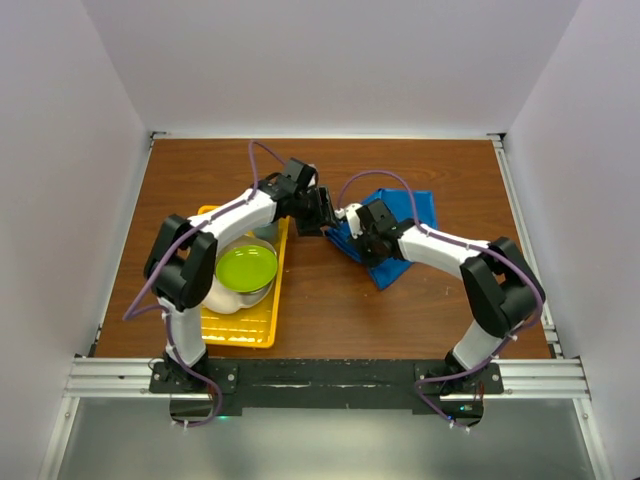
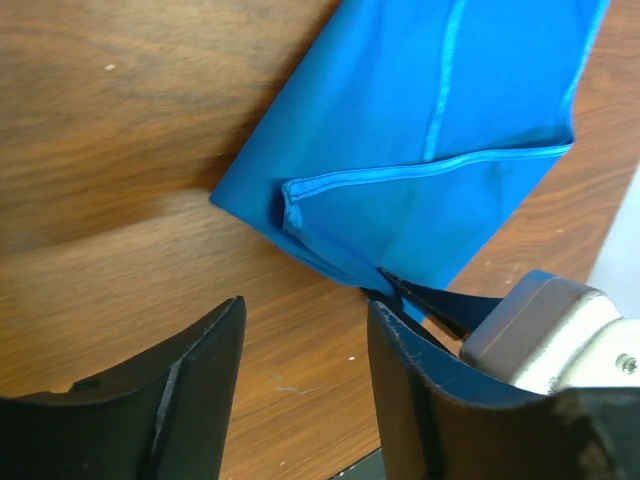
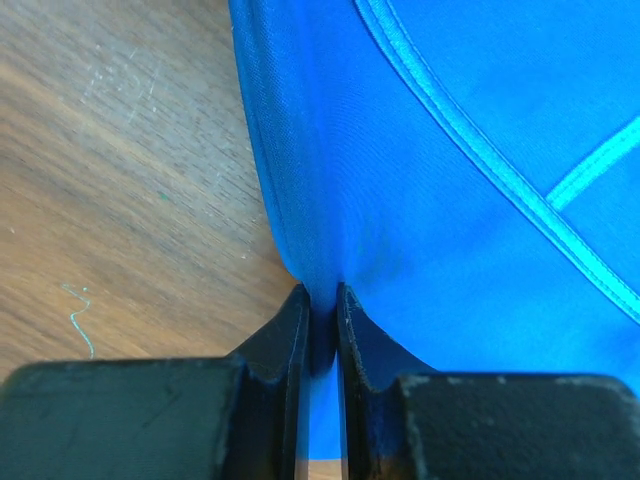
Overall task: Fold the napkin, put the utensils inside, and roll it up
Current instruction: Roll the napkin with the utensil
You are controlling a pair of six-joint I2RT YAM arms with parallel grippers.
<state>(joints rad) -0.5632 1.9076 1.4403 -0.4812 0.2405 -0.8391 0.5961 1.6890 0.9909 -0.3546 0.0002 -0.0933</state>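
Wood beneath it all: table (image 1: 330, 320), broad and brown. On its left side, yellow tray (image 1: 240, 335) with green bowl (image 1: 246, 268), set aside, leaving working room. Right of centre, napkin (image 1: 412, 208), doubled over flat (hemmed layers stacked), seemingly ready for cutlery. Left gripper (image 2: 305, 320) spread wide just beside the napkin's corner, holding nothing. Right gripper (image 3: 320, 300) pinching the folded edge, likely to pin or lift it. No fork to be made out.

Yellow tray (image 1: 240, 330) and bowl (image 1: 246, 268) stand clear to the left of napkin (image 1: 420, 210).
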